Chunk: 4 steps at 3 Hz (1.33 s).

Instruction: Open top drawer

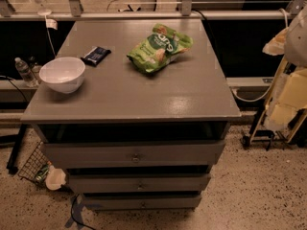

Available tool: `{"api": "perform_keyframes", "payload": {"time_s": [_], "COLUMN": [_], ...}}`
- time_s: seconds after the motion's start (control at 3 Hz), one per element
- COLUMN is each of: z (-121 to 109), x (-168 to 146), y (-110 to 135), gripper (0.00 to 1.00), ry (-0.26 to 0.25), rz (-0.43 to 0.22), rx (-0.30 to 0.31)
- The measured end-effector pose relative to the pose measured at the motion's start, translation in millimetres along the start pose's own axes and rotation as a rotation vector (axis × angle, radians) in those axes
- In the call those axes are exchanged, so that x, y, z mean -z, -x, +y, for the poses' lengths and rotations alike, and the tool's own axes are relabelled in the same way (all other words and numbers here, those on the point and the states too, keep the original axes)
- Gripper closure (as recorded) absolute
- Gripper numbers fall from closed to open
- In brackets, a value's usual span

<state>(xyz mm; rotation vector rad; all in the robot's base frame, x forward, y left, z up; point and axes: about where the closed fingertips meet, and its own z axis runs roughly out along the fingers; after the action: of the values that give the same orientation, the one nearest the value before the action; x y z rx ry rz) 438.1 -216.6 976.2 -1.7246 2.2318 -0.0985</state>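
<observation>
The top drawer point(134, 153) is the widest of three grey drawer fronts on a grey wooden cabinet, with a small round metal knob point(135, 158) at its centre. A dark gap shows between its front panel and the cabinet top point(192, 95). Two narrower drawer fronts point(139, 182) sit below it. My gripper point(279, 42) is a pale shape at the right edge of the view, up beside the cabinet's far right corner and well away from the knob.
On the cabinet top stand a white bowl point(62, 73), a dark snack bar point(96, 55) and a green chip bag point(159, 48). A water bottle point(24, 72) stands to the left. A wire basket point(36, 166) sits on the floor at left. A wheeled stand point(276, 114) is at right.
</observation>
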Motion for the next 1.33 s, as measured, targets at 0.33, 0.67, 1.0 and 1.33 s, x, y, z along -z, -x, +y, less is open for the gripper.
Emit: {"api": "perform_keyframes", "payload": {"time_s": [0.33,0.67,1.0,1.33], "z": [0.0,24.0,66.5,113.6], "x": [0.0,-17.4,-58.4,-121.3], "y": [0.0,6.3,17.5,24.3], "gripper": [0.00,0.00,0.00,0.00], "ry": [0.000,0.006,0.050,0.168], "rz": [0.000,-0.037,-0.075,-0.087], "rx": [0.000,0.110,0.253,0.345]}}
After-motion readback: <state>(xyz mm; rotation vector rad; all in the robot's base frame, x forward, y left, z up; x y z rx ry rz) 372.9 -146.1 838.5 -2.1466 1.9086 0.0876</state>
